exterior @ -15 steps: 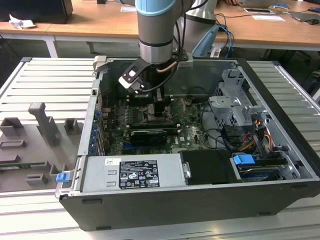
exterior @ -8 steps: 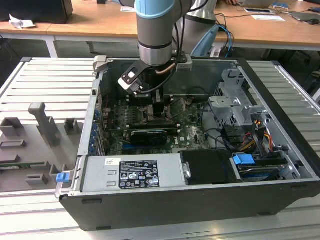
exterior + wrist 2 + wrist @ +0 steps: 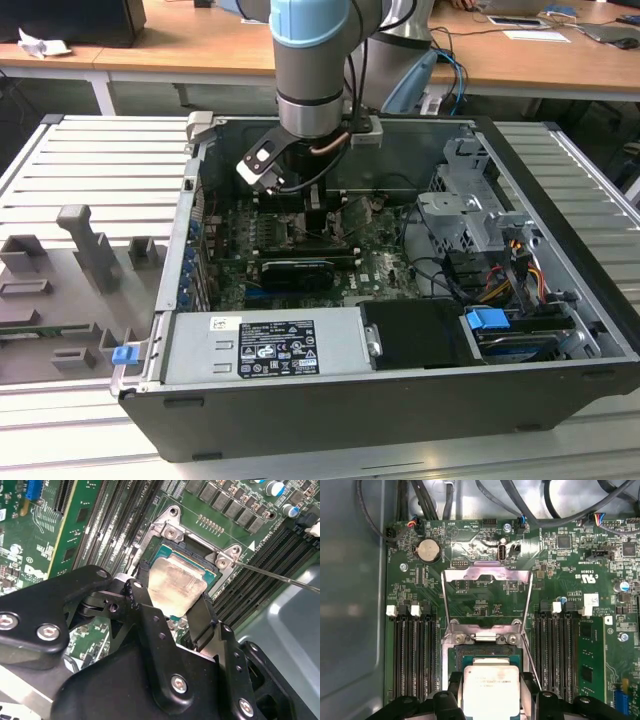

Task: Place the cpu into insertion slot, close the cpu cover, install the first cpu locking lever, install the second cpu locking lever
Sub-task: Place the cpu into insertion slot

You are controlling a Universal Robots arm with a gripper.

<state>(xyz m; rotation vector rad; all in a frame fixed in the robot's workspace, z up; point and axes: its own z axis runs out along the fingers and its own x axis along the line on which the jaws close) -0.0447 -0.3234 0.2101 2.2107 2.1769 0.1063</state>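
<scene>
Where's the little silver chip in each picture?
Exterior view: too small to tell; it would be under the gripper, over the green board.
Second wrist view: the cpu is between the gripper's fingers, over the insertion slot.
First wrist view: the cpu, gripped, before the open cpu cover.
Shared landmark: the insertion slot.

Memory slots (image 3: 412, 660) flanking the insertion slot (image 3: 485, 652), raised cpu cover (image 3: 487, 573) along one edge.

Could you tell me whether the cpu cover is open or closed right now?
Open: the cpu cover is swung back off the insertion slot, green board shows through its window, and the cpu is uncovered.
</scene>
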